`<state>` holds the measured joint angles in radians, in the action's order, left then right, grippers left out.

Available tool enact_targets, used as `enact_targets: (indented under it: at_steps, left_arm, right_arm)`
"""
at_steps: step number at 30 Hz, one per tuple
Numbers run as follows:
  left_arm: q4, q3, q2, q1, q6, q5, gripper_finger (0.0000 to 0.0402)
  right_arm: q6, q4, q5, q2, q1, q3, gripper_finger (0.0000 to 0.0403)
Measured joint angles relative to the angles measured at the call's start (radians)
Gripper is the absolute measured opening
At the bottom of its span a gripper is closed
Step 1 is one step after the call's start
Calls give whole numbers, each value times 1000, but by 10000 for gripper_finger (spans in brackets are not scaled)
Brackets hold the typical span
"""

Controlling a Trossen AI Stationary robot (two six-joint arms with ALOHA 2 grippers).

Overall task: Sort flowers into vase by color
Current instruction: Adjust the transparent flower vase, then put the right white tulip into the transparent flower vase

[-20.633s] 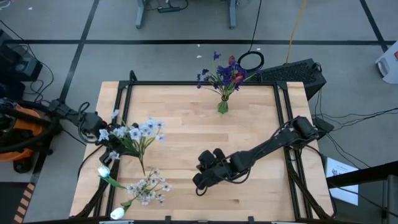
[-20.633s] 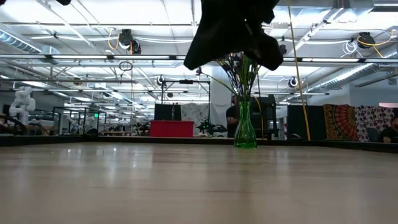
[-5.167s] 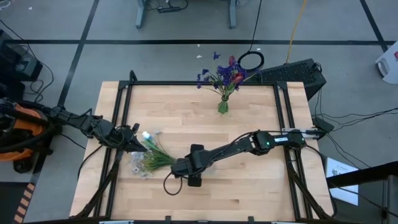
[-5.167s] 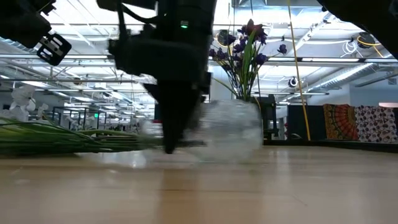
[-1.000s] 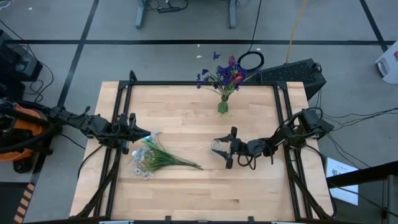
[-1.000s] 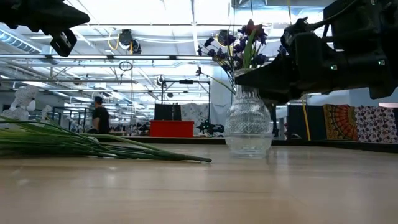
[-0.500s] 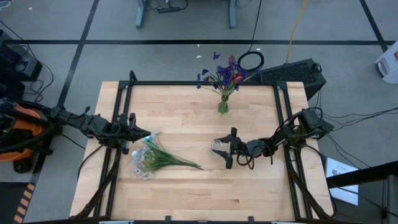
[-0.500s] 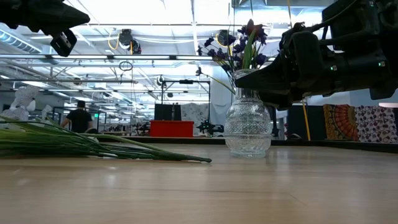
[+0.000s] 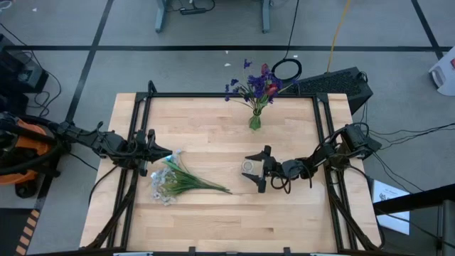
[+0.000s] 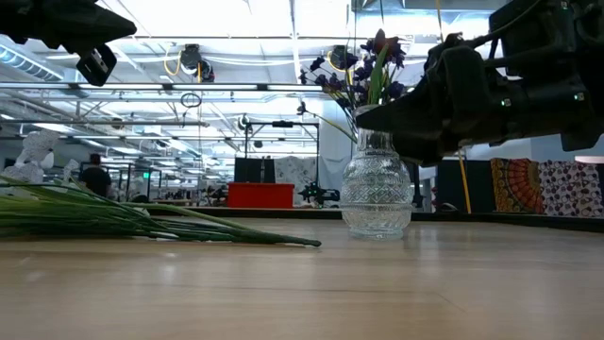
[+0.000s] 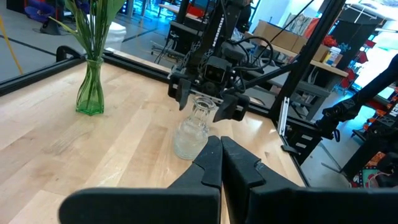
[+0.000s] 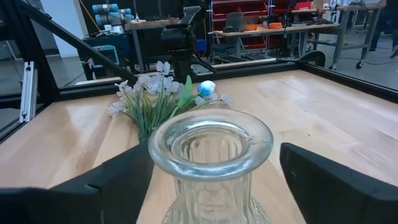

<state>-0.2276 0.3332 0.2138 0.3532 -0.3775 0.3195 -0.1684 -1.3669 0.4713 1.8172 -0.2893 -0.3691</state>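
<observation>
Left arm: reaches in from the left edge of the high view and is held high over the table's left side; the left gripper (image 9: 151,151) sits just over the table's left rim, its fingers (image 11: 214,163) pressed together with nothing between them.
White flowers: a bunch of white and pale flowers (image 9: 170,181) lies flat on the wood in the lower left of the high view, blossoms just beside the left gripper, green stems fanning toward the table's centre; in the low view the stems (image 10: 123,223) stretch along the left.
Table: pale wooden top (image 9: 213,220) in a black metal frame, filling the middle of the high view.
Clear vase: a cut-glass vase (image 9: 249,166) stands upright right of centre, nothing in it; its open mouth (image 12: 211,142) fills the middle of the right wrist view.
Right arm: comes in from the right edge of the high view, folded low, forearm pointing left; the right gripper (image 9: 260,168) has its fingers (image 12: 339,177) spread wide on either side of the clear vase's neck, with gaps showing on both sides, not touching the glass.
Green vase: a slim green glass vase (image 9: 254,121) stands upright at the upper centre of the table, holding purple-blue sprays and a dark red bud (image 9: 257,82).
Room: grey floor with dark lines around the table; a workshop with racks, benches and ceiling lights behind, and a person (image 10: 95,177) far off at the left of the low view.
</observation>
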Motion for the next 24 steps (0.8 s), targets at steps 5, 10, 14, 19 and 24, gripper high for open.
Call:
enact_targets:
  at_steps: [5,10,14,19,24]
  left_arm:
    - [0,0,0,0,-2,0,2]
    - [1,0,0,0,-3,0,2]
    - [1,0,0,0,-3,0,2]
    - [1,0,0,0,29,14,2]
    - [2,0,0,0,46,34,2]
  right_arm:
    - [6,-4,-31,-27,-1,0,358]
    - [53,76,-30,-116,-10,1,376]
    - [67,137,-29,-225,-14,1,384]
    - [127,213,-29,-388,-14,1,384]
    - [128,353,-27,-559,-14,0,384]
